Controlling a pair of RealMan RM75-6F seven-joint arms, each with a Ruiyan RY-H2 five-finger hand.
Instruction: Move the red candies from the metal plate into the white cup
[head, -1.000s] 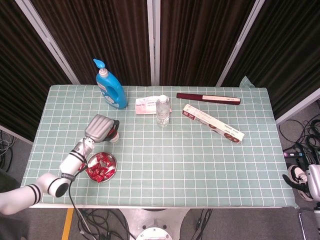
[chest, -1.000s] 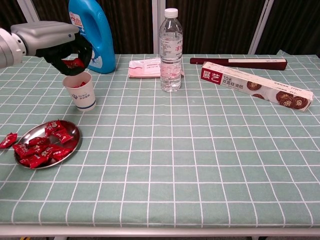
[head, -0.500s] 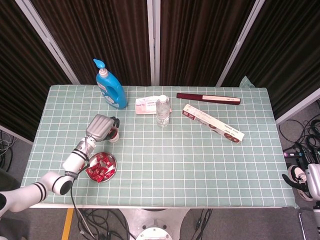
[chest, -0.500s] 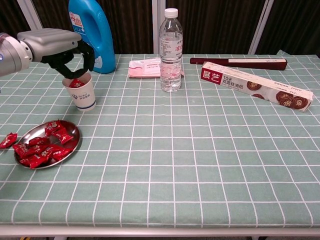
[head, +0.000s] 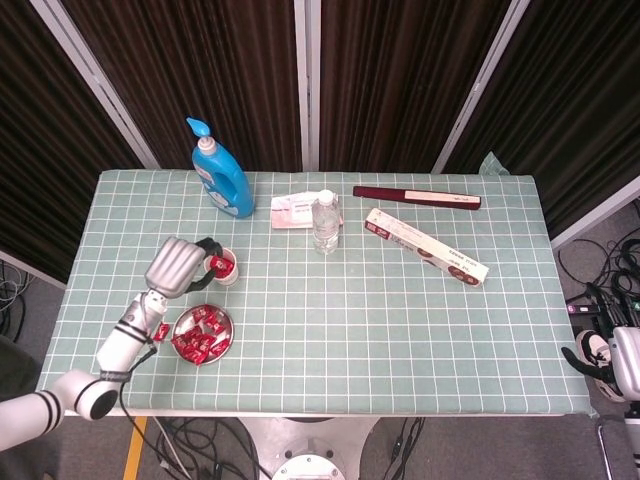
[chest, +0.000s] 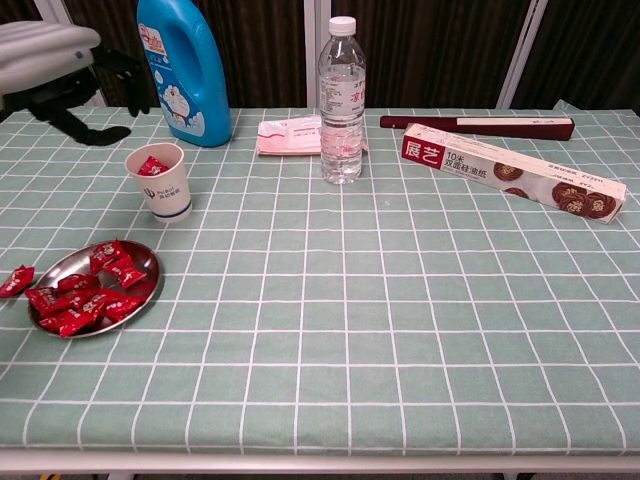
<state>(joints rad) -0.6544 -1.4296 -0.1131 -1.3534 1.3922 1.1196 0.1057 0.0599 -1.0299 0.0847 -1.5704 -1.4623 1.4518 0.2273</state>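
Nearest the front-left corner of the tabletop (chest: 420, 330): metal plate (chest: 147, 262) heaped with red candies (chest: 82, 296), one stray candy (chest: 15, 281) lying on the cloth just off its left rim. Small, light, wrapped in crinkly foil by the look of it — likely slippery and apt to shift under a clumsy press; best pinched across the middle of one piece at the top of the heap, away from the twisted ends, with a shallow approach so the thin plate does not skate. Just behind, near the left edge: white cup (chest: 166, 181), upright, a red piece already inside; light paper, easily tipped by a knock to the rim. Above and left of the cup: left hand (chest: 62, 82), empty, dark fingers (chest: 98, 133) spread apart, touching nothing. Right hand visible at the right edge of the head view. Farther back — blue detergent bottle (chest: 184, 66), water bottle (chest: 341, 100), long cling-film box (chest: 513, 171).
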